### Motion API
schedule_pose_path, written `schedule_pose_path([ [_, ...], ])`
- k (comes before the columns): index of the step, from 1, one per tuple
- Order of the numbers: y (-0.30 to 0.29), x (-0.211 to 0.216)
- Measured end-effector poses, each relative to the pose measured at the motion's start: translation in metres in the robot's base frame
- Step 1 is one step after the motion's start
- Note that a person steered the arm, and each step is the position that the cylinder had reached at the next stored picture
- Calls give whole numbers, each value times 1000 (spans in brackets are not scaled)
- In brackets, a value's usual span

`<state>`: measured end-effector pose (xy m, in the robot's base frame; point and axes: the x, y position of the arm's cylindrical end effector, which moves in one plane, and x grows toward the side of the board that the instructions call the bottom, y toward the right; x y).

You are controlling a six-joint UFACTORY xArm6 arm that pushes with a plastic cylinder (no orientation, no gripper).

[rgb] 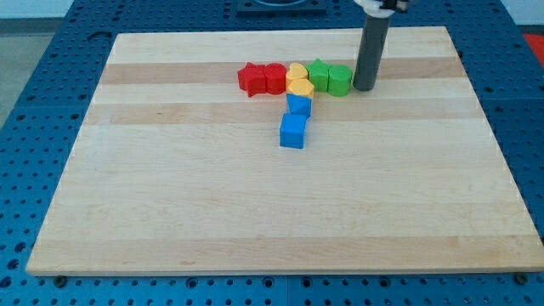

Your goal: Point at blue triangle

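A blue cube [292,132] lies nearest the camera, the blue triangle [299,105] touching it just above, under the yellow blocks [298,80]. The rod has no jaws; the tip [364,87] rests right of the green blocks [330,78]. Approach seems barely begun: next, it likely must swing around below them toward the triangle.

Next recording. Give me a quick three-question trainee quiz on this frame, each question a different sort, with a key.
1. True or false: my tip touches the blue triangle.
2. Which block is nearest my tip? A) red B) yellow C) green
3. Fill in: the blue cube lies toward the view's ____ from the blue triangle.

Key: 1 false, it stands at the right end of the row. 2 C, the green block. 3 bottom.
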<state>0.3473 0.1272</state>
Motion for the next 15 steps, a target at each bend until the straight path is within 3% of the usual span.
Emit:
schedule_pose_path([
  [1,0,22],
  [5,-32,30],
  [6,-5,59],
  [7,-6,117],
  [8,-57,176],
  [9,-155,196],
  [10,-249,182],
  [11,-303,136],
  [13,-313,48],
  [15,-250,39],
])
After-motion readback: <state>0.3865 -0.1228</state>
